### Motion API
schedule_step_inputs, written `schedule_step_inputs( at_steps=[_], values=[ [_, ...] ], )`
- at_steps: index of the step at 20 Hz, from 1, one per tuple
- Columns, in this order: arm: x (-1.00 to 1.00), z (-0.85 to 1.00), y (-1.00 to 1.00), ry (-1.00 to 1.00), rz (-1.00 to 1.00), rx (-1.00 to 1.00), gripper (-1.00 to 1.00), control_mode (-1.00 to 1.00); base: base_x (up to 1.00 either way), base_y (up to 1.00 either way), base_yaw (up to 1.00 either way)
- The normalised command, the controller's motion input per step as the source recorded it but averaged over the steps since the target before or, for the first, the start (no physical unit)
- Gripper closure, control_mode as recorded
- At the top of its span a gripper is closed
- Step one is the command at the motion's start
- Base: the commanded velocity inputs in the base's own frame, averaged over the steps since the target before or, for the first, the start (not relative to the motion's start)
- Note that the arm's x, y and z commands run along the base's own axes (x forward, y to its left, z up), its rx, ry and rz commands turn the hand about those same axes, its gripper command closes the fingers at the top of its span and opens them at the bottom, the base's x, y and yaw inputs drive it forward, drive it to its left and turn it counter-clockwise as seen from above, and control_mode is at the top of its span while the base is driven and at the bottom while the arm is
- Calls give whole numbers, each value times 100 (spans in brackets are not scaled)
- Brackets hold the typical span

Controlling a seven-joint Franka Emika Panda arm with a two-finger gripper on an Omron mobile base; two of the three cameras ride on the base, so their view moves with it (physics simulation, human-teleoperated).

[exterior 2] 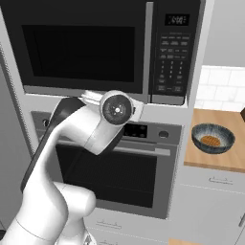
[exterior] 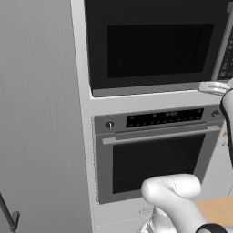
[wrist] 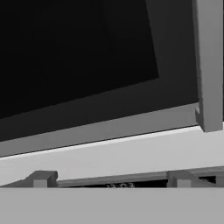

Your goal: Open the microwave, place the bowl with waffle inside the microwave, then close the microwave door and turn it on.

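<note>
The microwave point(exterior 2: 105, 48) is sitting high in the wall unit, its door point(exterior 2: 79, 50) lying flush and shut, the grey handle point(exterior 2: 149, 48) running upright between the window and the button panel point(exterior 2: 172, 52) on the right. Below it the oven point(exterior 2: 115, 172) is filling the lower part, with its horizontal handle point(exterior: 159, 135) jutting out across the front. The arm point(exterior 2: 72, 143) is rising in front of the oven and bending up toward the microwave's lower edge, covering part of the oven's control strip. The gripper point(wrist: 109, 183) is hovering at the shelf strip under the door, fingers spread wide with nothing between them; the handle's lower end point(wrist: 209, 118) is standing just to their right. On the wooden counter point(exterior 2: 215, 162) to the right, the bowl point(exterior 2: 213, 138) is resting with the waffle point(exterior 2: 210, 140) inside it, well apart from the gripper.
</note>
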Motion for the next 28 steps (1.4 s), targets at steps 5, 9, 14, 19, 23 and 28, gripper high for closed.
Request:
schedule_step_inputs(
  at_steps=[5,9,14,19,23,28],
  values=[
    [0,40,-43,-1,-3,-2,-100,-100,0,0,0],
    [0,5,-62,0,-14,-6,-100,-100,0,0,0],
    [6,0,-59,0,-19,-6,-100,-100,0,0,0],
    [37,0,-10,0,-9,0,-100,-100,0,0,0],
    [54,-4,0,-3,0,1,-100,-100,0,0,0],
    [51,0,-5,-2,0,1,-100,-100,0,0,0]
  ],
)
